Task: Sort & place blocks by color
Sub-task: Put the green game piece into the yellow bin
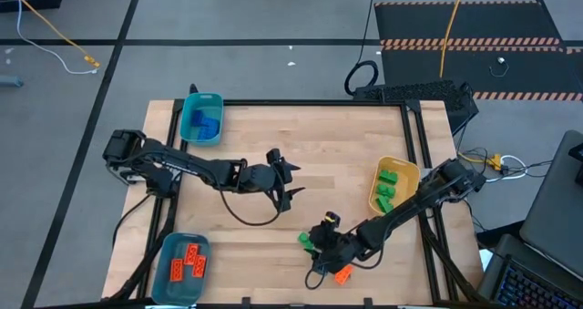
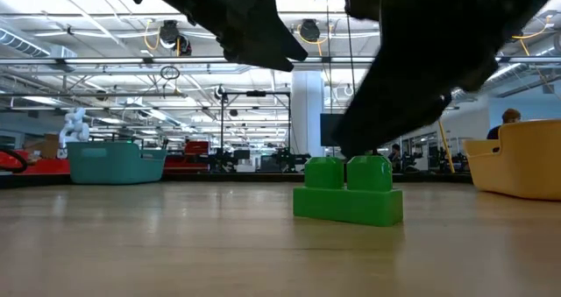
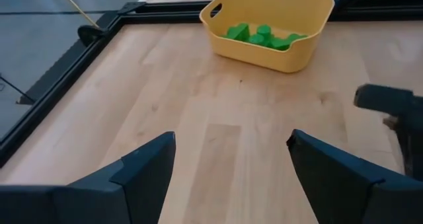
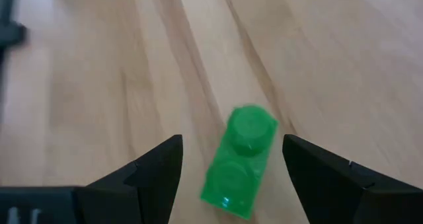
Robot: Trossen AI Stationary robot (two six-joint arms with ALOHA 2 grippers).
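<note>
Near the front edge of the pale wooden desk (image 1: 301, 154), my right gripper (image 4: 228, 168) hangs over a small green two-stud plastic brick (image 4: 240, 162). Its fingers (image 4: 153, 174) stand wide apart with the brick lying flat on the wood between them, untouched as far as I can see. From table height the same green brick (image 2: 348, 190) sits alone on the desk, studs up, with the dark arm looming just above it. Just beside that gripper in the overhead picture lies a small orange plastic brick (image 1: 342, 274), closer still to the desk's front edge.

My left gripper (image 1: 290, 179) hovers around the middle of the desk over bare wood, its fingers (image 3: 142, 168) spread wide and holding nothing.

At the right side stands the yellow-orange plastic bin (image 1: 393, 185) with several green bricks (image 1: 386, 189) inside; the left wrist camera looks across the wood at it. At the far left corner I see a teal rectangular bin (image 1: 201, 118) holding blue bricks (image 1: 204, 122), and at the near left corner a second teal bin (image 1: 181, 267) holding orange bricks (image 1: 187, 263).
</note>
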